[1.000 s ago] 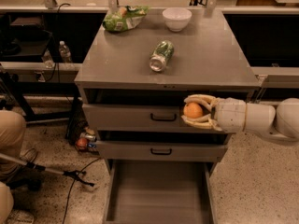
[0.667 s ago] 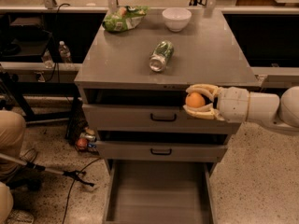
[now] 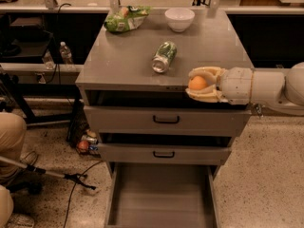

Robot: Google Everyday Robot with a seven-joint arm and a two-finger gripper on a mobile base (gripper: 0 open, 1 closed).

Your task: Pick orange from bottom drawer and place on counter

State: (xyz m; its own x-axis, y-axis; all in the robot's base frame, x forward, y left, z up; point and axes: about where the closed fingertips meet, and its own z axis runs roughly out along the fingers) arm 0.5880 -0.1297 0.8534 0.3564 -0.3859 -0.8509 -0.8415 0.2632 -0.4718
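My gripper [image 3: 199, 84] reaches in from the right and is shut on the orange [image 3: 197, 83], a small round orange fruit held between the pale fingers. It hangs at the level of the counter's front edge, right of the middle. The counter [image 3: 123, 61] is a broad flat grey metal top. The bottom drawer [image 3: 161, 198] is pulled open below, with a bare grey floor and low side walls.
On the counter lie a green can [image 3: 164, 57] on its side, a white bowl [image 3: 179, 19] and a green bag [image 3: 126, 18] at the back. Two shut drawers with black handles [image 3: 166, 119] sit under the counter. A small dark-red round object [image 3: 83, 146] and cables lie on the floor at left.
My gripper has lifted the orange from in front of the top drawer up to the counter's front edge.
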